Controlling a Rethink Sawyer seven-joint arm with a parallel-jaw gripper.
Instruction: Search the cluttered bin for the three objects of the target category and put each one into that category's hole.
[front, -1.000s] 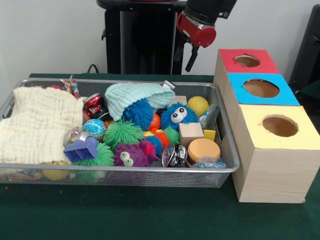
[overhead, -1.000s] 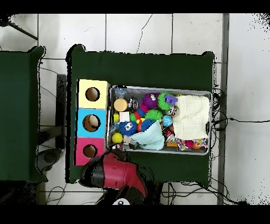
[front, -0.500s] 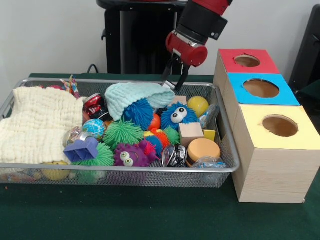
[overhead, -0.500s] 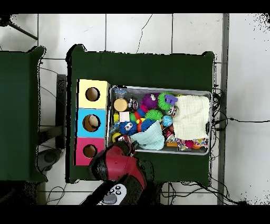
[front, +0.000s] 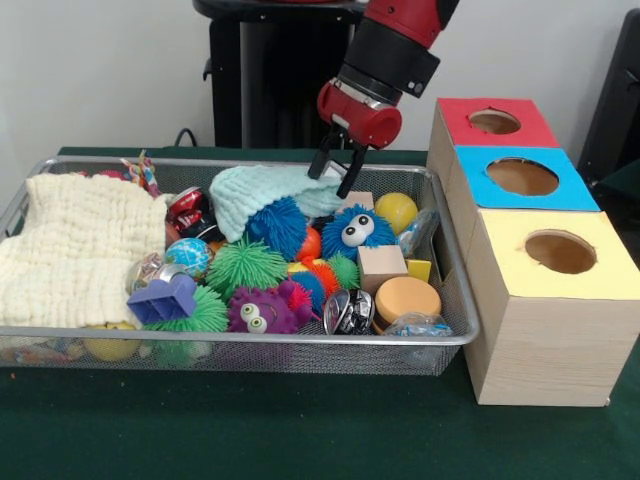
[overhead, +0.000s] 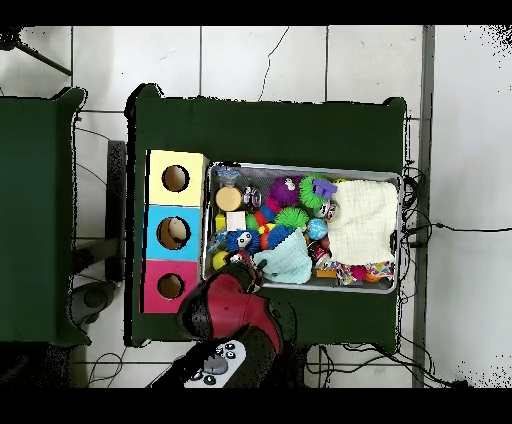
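Note:
My gripper (front: 336, 174) hangs open and empty at the back of the wire bin (front: 455, 335), just over the right end of a mint cloth (front: 262, 189). Right below it are a blue fuzzy toy with eyes (front: 355, 231) and a blue spiky ball (front: 278, 226). A yellow ball (front: 396, 211), a wooden cube (front: 381, 267) and an orange disc (front: 405, 297) lie to the right. Green (front: 243, 265) and purple (front: 260, 310) spiky toys sit nearer the front. From overhead, my red arm (overhead: 225, 305) covers the bin's corner (overhead: 212, 272).
Three boxes stand beside the bin, with a red-topped hole (front: 495, 121), a blue-topped hole (front: 522, 176) and a yellow-topped hole (front: 560, 251). A cream cloth (front: 75, 245) fills the bin's left end. A red can (front: 187, 207), a globe ball (front: 188, 256) and a purple block (front: 165, 298) lie mid-bin.
The gripper came down from above the bin's back right rim and moved left, and it now hangs over the mint cloth's end. It has stayed open. The objects in the bin have not shifted.

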